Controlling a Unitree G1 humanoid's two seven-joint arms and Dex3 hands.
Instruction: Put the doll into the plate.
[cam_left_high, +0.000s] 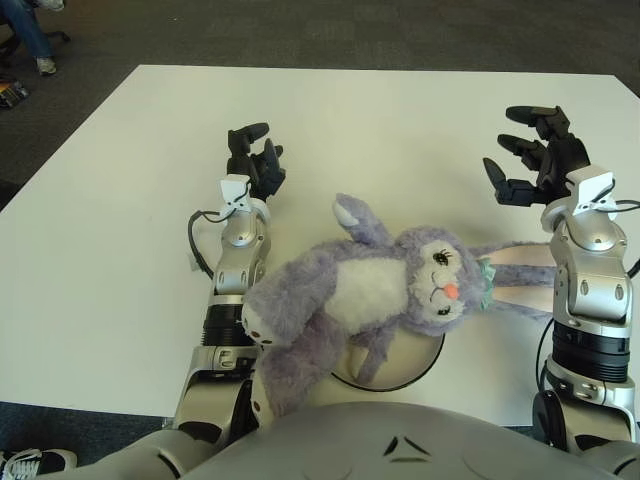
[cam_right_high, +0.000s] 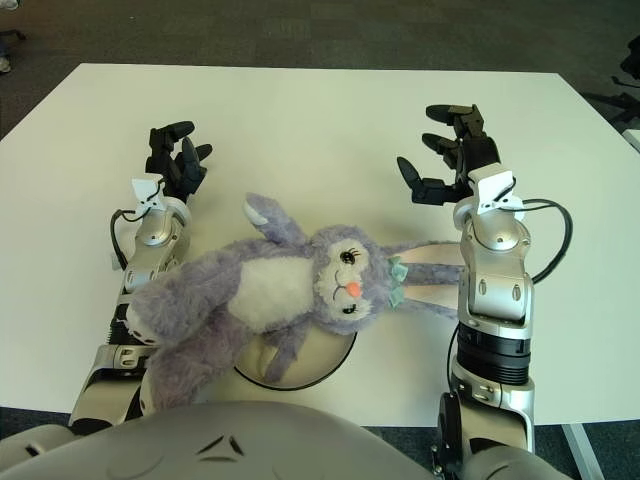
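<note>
A purple plush bunny doll (cam_left_high: 375, 290) with a white belly lies on its back across a round plate (cam_left_high: 415, 367) near the table's front edge. Its body covers most of the plate and its long ears (cam_left_high: 515, 270) stretch right, passing behind my right forearm. My right hand (cam_left_high: 530, 160) hovers above the table beyond the ears, fingers spread and holding nothing. To the doll's left my left hand (cam_left_high: 252, 160) shows over the table, fingers loosely curled and holding nothing; the doll's leg (cam_left_high: 270, 320) lies against that forearm.
The white table (cam_left_high: 120, 200) stretches far beyond both hands. Dark carpet surrounds it, and a person's feet (cam_left_high: 30, 40) show at the far left corner. My own torso (cam_left_high: 400, 445) fills the bottom of the view.
</note>
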